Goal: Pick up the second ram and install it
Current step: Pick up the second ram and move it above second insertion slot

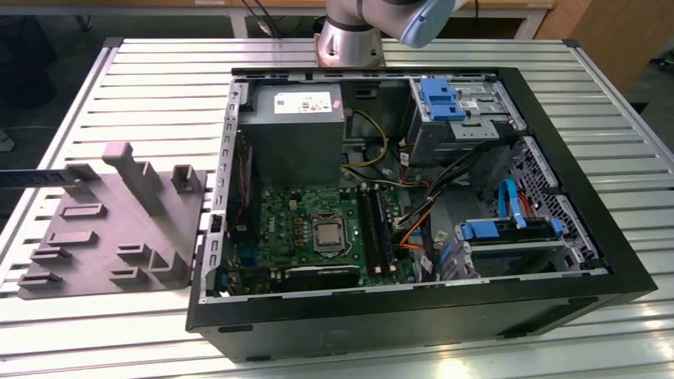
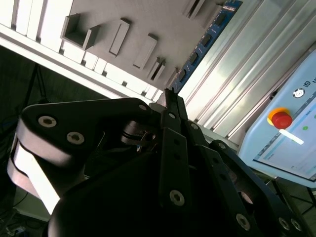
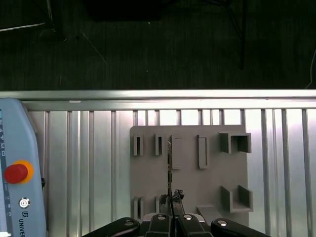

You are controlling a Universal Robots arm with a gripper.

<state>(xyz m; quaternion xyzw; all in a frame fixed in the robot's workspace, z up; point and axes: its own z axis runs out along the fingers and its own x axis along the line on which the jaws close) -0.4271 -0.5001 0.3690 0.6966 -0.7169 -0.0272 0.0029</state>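
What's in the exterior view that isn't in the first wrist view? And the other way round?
The exterior view adds the open computer case with its green circuit board. The first wrist view adds the gripper, shut on the memory stick, plus a red button and the dark floor. Both views share the grey tray, the memory stick and the slatted table.
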